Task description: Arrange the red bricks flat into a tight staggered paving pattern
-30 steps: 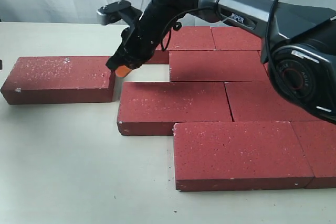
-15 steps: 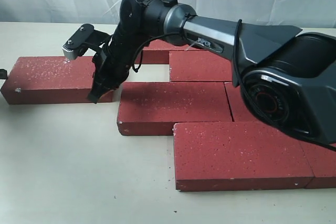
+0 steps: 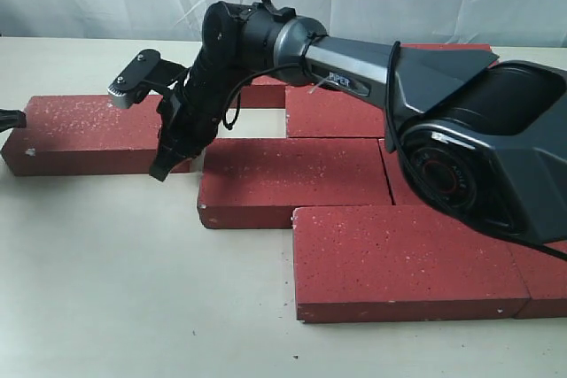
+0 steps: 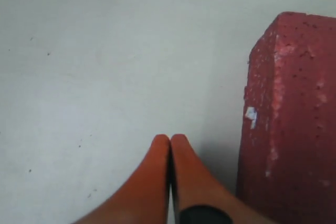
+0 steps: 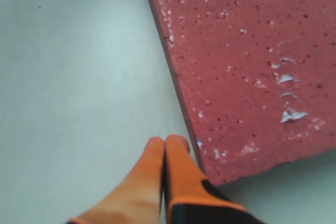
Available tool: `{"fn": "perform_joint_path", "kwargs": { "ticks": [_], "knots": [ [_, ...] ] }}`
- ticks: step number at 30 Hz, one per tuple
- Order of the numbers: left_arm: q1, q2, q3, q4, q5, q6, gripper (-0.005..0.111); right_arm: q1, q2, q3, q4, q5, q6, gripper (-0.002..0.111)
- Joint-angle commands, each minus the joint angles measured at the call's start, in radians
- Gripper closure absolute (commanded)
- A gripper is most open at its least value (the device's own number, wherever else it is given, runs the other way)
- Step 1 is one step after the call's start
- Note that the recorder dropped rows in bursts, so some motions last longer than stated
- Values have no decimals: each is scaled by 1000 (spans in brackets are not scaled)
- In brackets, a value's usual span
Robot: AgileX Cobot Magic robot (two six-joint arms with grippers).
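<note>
Right wrist view showed the right tool (image 5: 165, 141) clenched, its orange fingers (image 5: 142, 182) pressed together with nothing between them. The tips were low over the bench (image 5: 79, 77), just beside the near corner of the loose brick (image 5: 247, 61); I could not tell if they touched it. The left tool (image 4: 169, 139) was also clenched and empty, just beside the other end of the same brick. In the exterior view most of the red bricks (image 3: 390, 219) lay flat in staggered rows with tight joints. One slot (image 3: 252, 124) in the second row from the back was bare, and the loose brick lay flat to the left of it, apart from the rest. By my judgement the work was nearly done: only this brick needed pushing into the slot.
</note>
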Motion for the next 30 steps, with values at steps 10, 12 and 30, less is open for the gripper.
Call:
{"fn": "perform_joint_path", "kwargs": {
  "ticks": [10,12,30],
  "knots": [
    [-59,61,-54,-16,-45,-1,107,-3,19,-7,7,-38,-2,108],
    [-59,81,-70,-16,-38,-1,107,-3,19,-7,7,-37,-2,108],
    [-128,86,-80,-6,-44,-1,107,-3,-6,-7,-66,18,36,108]
  ]
}}
